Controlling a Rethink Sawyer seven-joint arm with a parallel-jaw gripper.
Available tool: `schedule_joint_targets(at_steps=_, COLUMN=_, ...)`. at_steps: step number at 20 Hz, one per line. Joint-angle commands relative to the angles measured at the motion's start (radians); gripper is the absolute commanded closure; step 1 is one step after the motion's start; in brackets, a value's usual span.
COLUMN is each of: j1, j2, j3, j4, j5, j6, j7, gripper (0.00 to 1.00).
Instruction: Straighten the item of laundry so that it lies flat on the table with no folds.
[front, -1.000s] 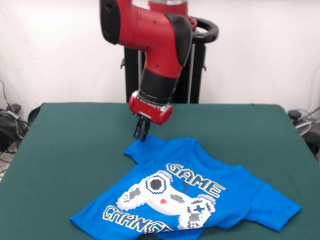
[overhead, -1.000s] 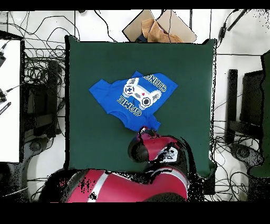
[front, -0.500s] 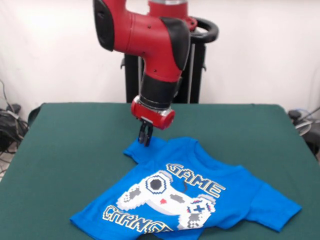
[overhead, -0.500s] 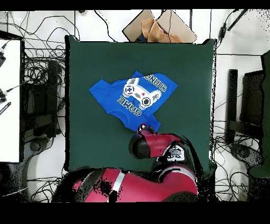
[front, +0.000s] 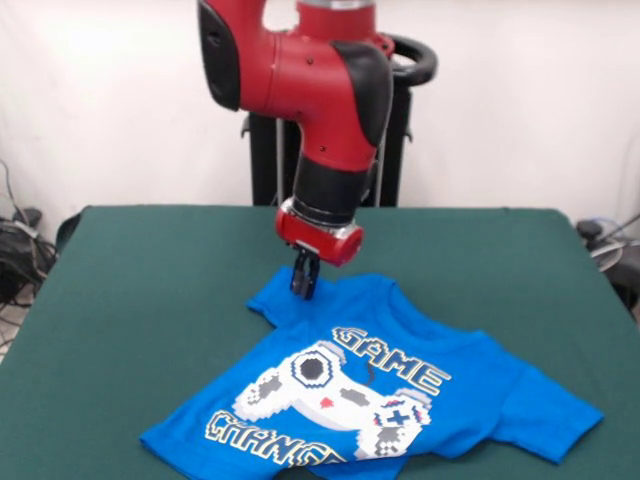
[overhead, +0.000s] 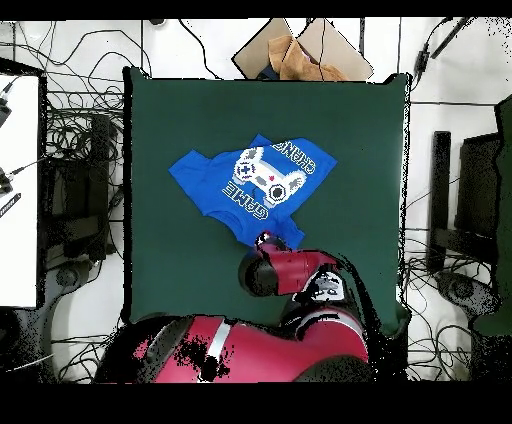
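Observation:
The item of laundry (front: 380, 385) is a bright blue T-shirt with a white game-controller print. It lies print-up on the green table (front: 150, 270), near the front edge, with its hem and one sleeve rumpled. My gripper (front: 304, 288) hangs from the red arm over the shirt's far sleeve, its tips at or just above the cloth. The fingers are pressed together and the cloth is not lifted. In the overhead view the shirt (overhead: 250, 180) sits mid-table on the table (overhead: 350, 130), and the gripper (overhead: 264, 240) is at the shirt's lower corner.
A cardboard box (overhead: 300, 50) lies beyond the table's top edge in the overhead view. Cables (overhead: 80, 150) run around the table on all sides. A white surface (overhead: 18, 190) stands at the left.
The gripper has moved from just beside the shirt's far sleeve edge to over the sleeve itself, and slightly lower. The shirt has not shifted.

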Motion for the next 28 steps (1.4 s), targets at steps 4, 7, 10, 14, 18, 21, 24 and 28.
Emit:
schedule_joint_targets(at_steps=4, j1=0.127, j2=0.128, j3=-0.064, j4=-0.043, j5=0.126, j6=-0.046, j7=0.167, gripper=1.00)
schedule_joint_targets(at_steps=7, j1=0.179, j2=0.171, j3=-0.131, j4=-0.041, j5=0.162, j6=-0.109, j7=0.182, gripper=1.00)
schedule_joint_targets(at_steps=10, j1=0.204, j2=0.186, j3=-0.163, j4=-0.033, j5=0.201, j6=-0.124, j7=0.170, gripper=1.00)
schedule_joint_targets(at_steps=14, j1=0.232, j2=0.181, j3=-0.184, j4=-0.025, j5=0.238, j6=-0.100, j7=0.152, gripper=1.00)
schedule_joint_targets(at_steps=18, j1=0.335, j2=0.217, j3=-0.271, j4=-0.030, j5=0.319, j6=-0.091, j7=0.166, gripper=1.00)
schedule_joint_targets(at_steps=21, j1=0.467, j2=0.296, j3=-0.406, j4=-0.054, j5=0.418, j6=-0.069, j7=0.184, gripper=1.00)
schedule_joint_targets(at_steps=24, j1=0.491, j2=0.307, j3=-0.440, j4=-0.061, j5=0.445, j6=-0.032, j7=0.152, gripper=1.00)
schedule_joint_targets(at_steps=28, j1=0.533, j2=0.351, j3=-0.502, j4=-0.069, j5=0.467, j6=-0.039, j7=0.118, gripper=1.00)
